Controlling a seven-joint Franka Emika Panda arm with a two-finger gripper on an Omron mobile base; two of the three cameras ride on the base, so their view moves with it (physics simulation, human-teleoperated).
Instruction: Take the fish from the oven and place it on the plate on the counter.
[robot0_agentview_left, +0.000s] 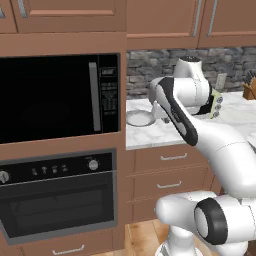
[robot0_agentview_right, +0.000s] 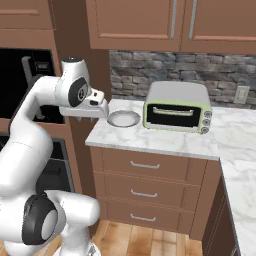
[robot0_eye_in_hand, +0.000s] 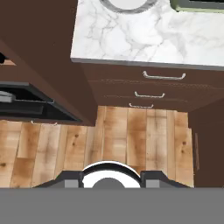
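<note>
The black oven (robot0_agentview_left: 56, 200) sits under the microwave, its glass door shut below the knob panel; it also edges in as the oven (robot0_eye_in_hand: 26, 104) at the left of the hand view. The fish is hidden. The small grey-white plate (robot0_agentview_left: 139, 118) rests bare on the marble counter (robot0_agentview_left: 150, 135), near its left end, seen too as the plate (robot0_agentview_right: 123, 119) and the plate (robot0_eye_in_hand: 127, 3). My gripper (robot0_agentview_right: 93, 115) hangs just left of the plate, off the counter's edge, pointing down at the floor. In the hand view my gripper (robot0_eye_in_hand: 111, 180) has its tips apart with nothing between them.
A black microwave (robot0_agentview_left: 55, 97) fills the wall above the oven. A grey-green toaster oven (robot0_agentview_right: 177, 107) stands right of the plate. Wooden drawers (robot0_agentview_right: 145, 177) run under the counter, a knife block (robot0_agentview_left: 248, 90) stands far right, and wooden floor (robot0_eye_in_hand: 131, 131) lies below.
</note>
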